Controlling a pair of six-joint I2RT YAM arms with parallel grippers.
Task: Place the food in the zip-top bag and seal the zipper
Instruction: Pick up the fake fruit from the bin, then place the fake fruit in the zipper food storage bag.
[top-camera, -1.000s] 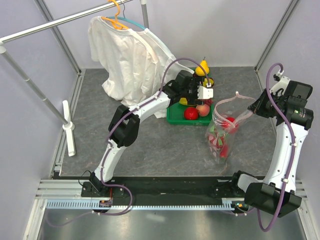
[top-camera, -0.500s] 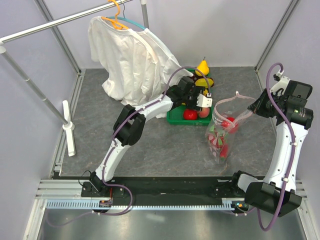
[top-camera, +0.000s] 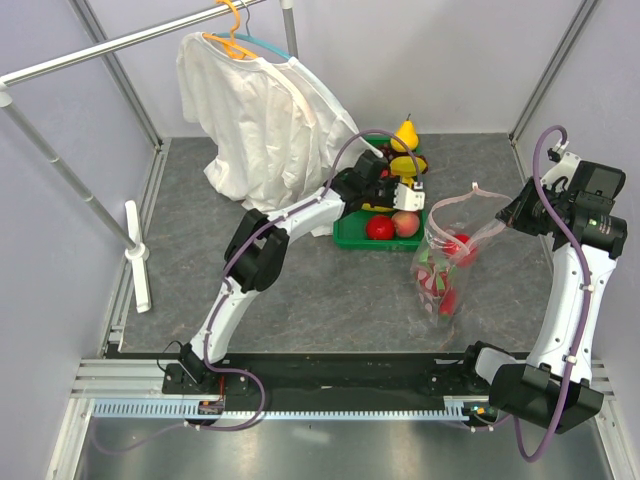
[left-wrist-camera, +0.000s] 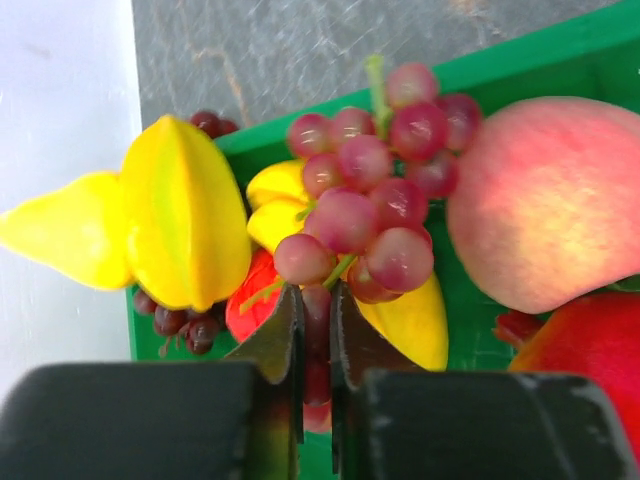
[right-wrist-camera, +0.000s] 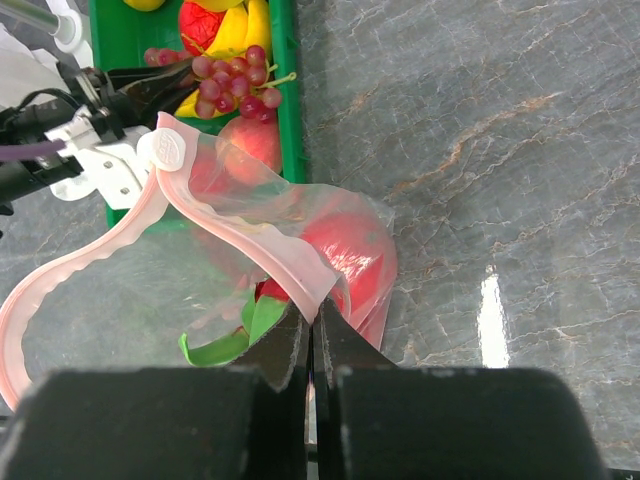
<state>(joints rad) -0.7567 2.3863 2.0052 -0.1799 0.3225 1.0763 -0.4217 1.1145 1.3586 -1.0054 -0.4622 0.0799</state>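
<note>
Now the left gripper (left-wrist-camera: 313, 298) is down in the green tray (left-wrist-camera: 560, 50), which sits toward the far side of the grey table (top-camera: 330, 290). Its two fingers are almost pressed together. They pinch the low end of a bunch of pink-red grapes (left-wrist-camera: 370, 200). The yellow banana bunch (left-wrist-camera: 415, 322) lies under the grapes. A small red piece (left-wrist-camera: 250, 305) sits right beside the fingers. A yellow star fruit (left-wrist-camera: 185, 225) is on one side of the grapes. A big peach (left-wrist-camera: 545, 200) is on the other side, touching them.

The zip-top bag (top-camera: 450, 260) stands on the table just right of the tray. Its mouth is wide open. The right gripper (right-wrist-camera: 312, 318) is squeezed tight on the pale pink zipper (right-wrist-camera: 235, 240) and holds that edge up. The dragon fruit (right-wrist-camera: 350, 258) is inside the bag, red with green tips. The white slider (right-wrist-camera: 168, 150) sits on the zipper at the end close to the tray.
</note>
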